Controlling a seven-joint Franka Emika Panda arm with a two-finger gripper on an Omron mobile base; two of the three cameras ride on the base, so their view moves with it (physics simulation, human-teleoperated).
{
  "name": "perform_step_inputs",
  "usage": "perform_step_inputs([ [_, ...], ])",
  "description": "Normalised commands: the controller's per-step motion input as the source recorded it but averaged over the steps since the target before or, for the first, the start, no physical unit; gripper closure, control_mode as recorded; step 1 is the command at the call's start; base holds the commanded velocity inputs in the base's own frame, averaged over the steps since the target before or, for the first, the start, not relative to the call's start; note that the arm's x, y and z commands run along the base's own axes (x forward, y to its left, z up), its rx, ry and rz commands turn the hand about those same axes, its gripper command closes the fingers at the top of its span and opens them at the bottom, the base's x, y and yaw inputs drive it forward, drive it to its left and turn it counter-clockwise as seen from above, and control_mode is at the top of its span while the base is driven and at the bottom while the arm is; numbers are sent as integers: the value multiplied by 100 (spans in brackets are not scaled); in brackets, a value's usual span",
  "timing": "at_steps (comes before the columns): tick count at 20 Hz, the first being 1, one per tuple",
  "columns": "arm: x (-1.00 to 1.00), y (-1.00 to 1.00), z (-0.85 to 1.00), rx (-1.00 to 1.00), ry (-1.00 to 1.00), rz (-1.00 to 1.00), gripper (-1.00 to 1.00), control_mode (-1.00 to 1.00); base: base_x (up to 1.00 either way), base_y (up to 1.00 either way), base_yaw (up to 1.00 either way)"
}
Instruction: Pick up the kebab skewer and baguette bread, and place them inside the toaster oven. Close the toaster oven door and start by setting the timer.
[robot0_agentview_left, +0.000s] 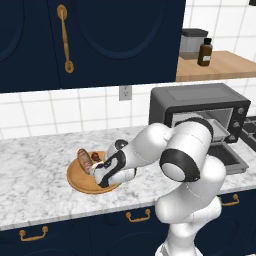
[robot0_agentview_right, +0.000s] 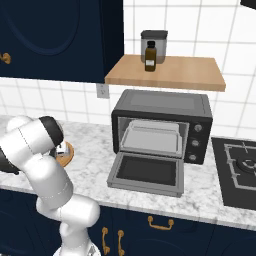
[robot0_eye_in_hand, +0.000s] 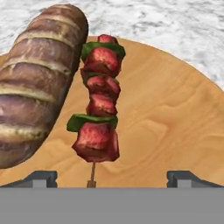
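On a round wooden board lie the kebab skewer, with red meat chunks and green pepper pieces, and the golden-brown baguette bread close to its left. My gripper hovers just above the board, open, its fingertips wide on either side of the skewer's stick end. From the left base view the hand is low over the board beside the baguette. The toaster oven stands to the right on the counter with its door dropped open and a tray inside.
A wooden shelf above the oven holds a grey canister and a brown bottle. A black stovetop lies right of the oven. Dark blue cabinets hang over the marble counter.
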Motion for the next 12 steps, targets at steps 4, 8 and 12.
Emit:
perform_step_inputs([
  [4,40,45,6,-10,0,0,-100,-100,0,0,0],
  [8,17,33,39,-7,2,0,-100,-100,0,0,0],
  [12,11,36,25,-8,4,0,-100,-100,0,0,0],
])
